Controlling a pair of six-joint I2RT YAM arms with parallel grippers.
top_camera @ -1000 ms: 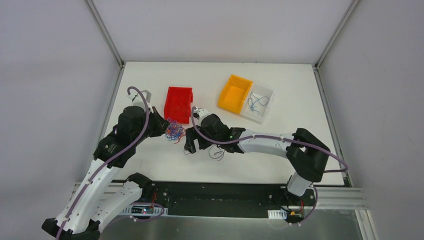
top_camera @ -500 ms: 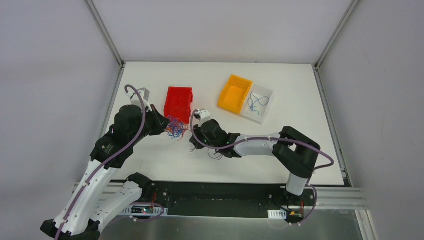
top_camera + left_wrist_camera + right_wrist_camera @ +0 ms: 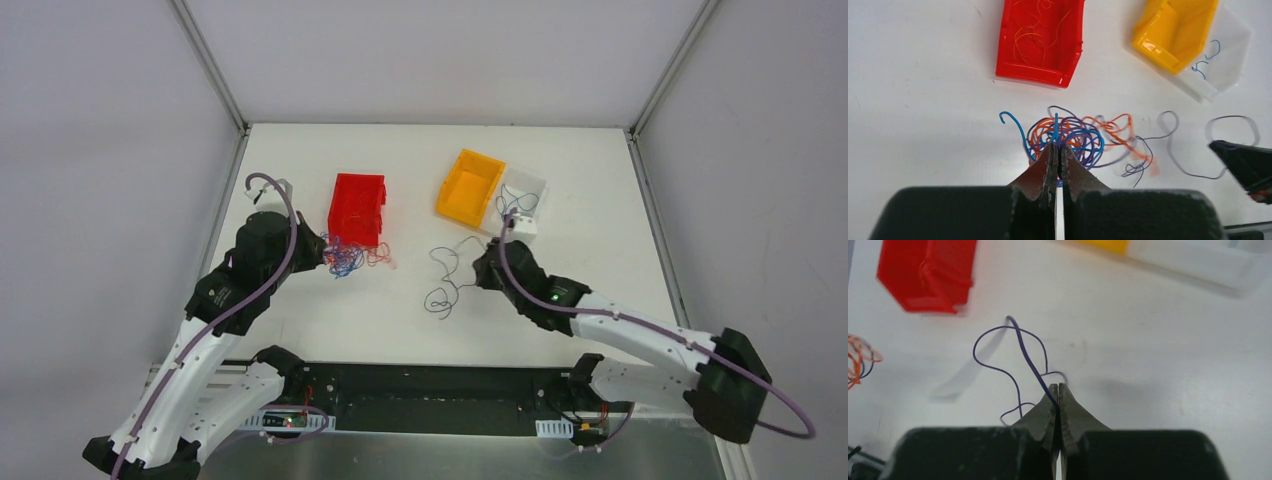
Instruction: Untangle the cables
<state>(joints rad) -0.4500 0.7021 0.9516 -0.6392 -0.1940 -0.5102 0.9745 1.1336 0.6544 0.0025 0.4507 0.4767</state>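
you're in the pull-apart step. your left claw (image 3: 1057, 150) is pinched shut on the near edge of the tangle (image 3: 1068, 137) of red, blue and purple cables, which hangs from it well above the worktop (image 3: 330, 320), left of centre in the top view, just below the red bin (image 3: 357, 205). your right claw (image 3: 1058, 391) is clamped on one dark strand (image 3: 1025, 347), looping across mid-frame (whether its far end is free of the knot, i can't tell). next, i'd judge, draw it rightward slowly while the left one anchors; watch for snags.
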